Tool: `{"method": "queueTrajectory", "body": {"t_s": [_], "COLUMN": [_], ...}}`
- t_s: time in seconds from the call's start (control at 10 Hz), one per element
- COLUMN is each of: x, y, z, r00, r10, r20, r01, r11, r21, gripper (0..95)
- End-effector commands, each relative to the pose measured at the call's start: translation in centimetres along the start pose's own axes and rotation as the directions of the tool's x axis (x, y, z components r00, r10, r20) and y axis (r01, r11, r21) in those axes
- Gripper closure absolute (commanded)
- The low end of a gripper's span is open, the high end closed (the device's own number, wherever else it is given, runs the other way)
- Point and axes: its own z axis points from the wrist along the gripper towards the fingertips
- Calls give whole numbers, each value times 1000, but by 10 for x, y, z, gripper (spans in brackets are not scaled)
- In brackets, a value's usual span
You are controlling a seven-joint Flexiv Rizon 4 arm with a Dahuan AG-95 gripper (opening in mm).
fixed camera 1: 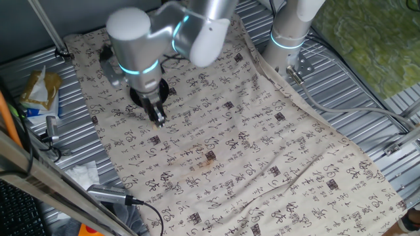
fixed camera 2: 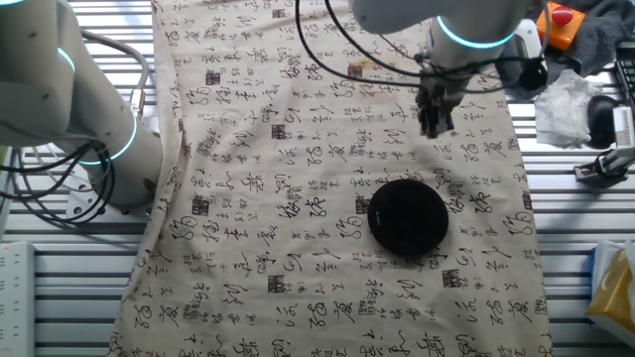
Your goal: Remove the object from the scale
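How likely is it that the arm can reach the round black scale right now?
Probably yes: the gripper hangs close beside the scale, and only flat printed cloth lies between them.

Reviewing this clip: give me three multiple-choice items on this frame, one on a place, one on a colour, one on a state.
1. Where is the gripper? A on the scale; B over the cloth, beside the scale; C off the cloth.
2. The scale's colour? A white; B black; C red.
3. The scale's top? A bare; B stacked with cups; C under a cloth fold.
Answers: B, the fingertips hang over printed cloth, clear of the disc; B, the disc is plain black; A, nothing shows on it.
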Motion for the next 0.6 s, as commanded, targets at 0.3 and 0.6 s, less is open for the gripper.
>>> {"method": "queueTrajectory", "body": {"t_s": [0.3, 0.6], "x": [-6, -10], "y": [25, 33], "z": [-2, -5], "r00": [1000, 1000], "r10": [2, -5], "r20": [-4, -14], "r01": [-2, 5], "r11": [1000, 1000], "r21": [3, 5], "gripper": [950, 950]}}
